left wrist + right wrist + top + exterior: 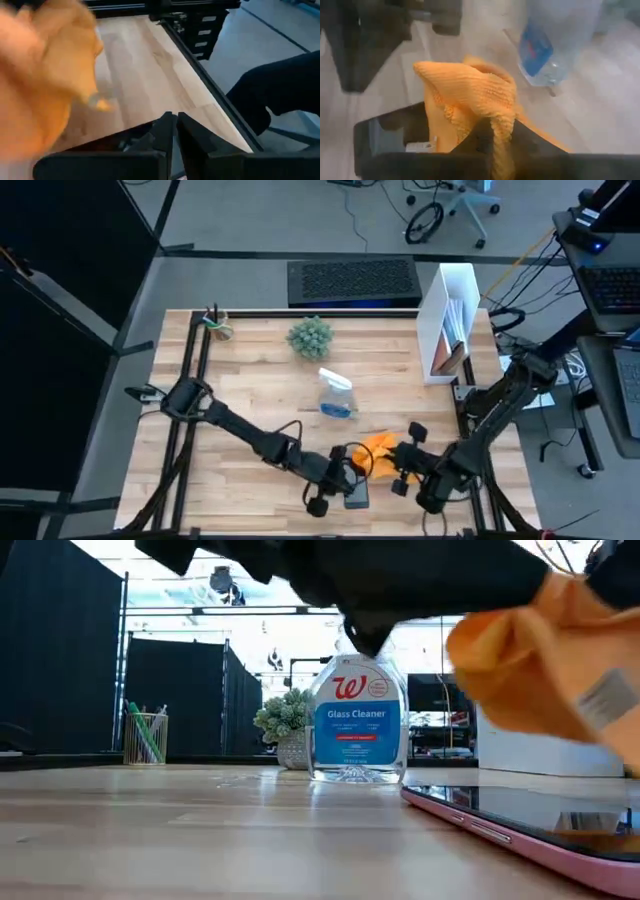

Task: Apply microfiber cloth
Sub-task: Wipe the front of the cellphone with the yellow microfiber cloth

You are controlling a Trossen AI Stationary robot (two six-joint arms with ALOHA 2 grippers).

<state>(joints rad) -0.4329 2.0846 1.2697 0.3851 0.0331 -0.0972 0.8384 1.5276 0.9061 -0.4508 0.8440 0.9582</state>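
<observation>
While the right end effector (492, 145) pinches the microfiber cloth (470, 97) between its two dark fingers, the bright orange fabric hangs bunched above the phone (540, 820), near the front edge of the counter (250, 380). Seen from above, the cloth (383, 448) sits between the two arms, just beside the left end effector (352, 480) and in front of the spray bottle (337, 395). From table height the cloth (540, 660) fills the upper right, lifted clear of the phone's dark glass, which lies flat on the wood with a pink edge facing the camera. A white label shows on one fold of the fabric.

The left end effector (175, 132) is raised well above the far end of the phone, its fingers pressed together with only a thin slit between them and nothing visibly gripped. The orange cloth (45, 75) appears large and blurred to one side in that wrist view.

Farther back on the counter, the glass cleaner bottle (358, 720) with a blue label stands upright, a small potted plant (310, 336) behind it, a cup of pens (145, 737) near the far left corner, and a white file holder (450, 320) at the far right.
</observation>
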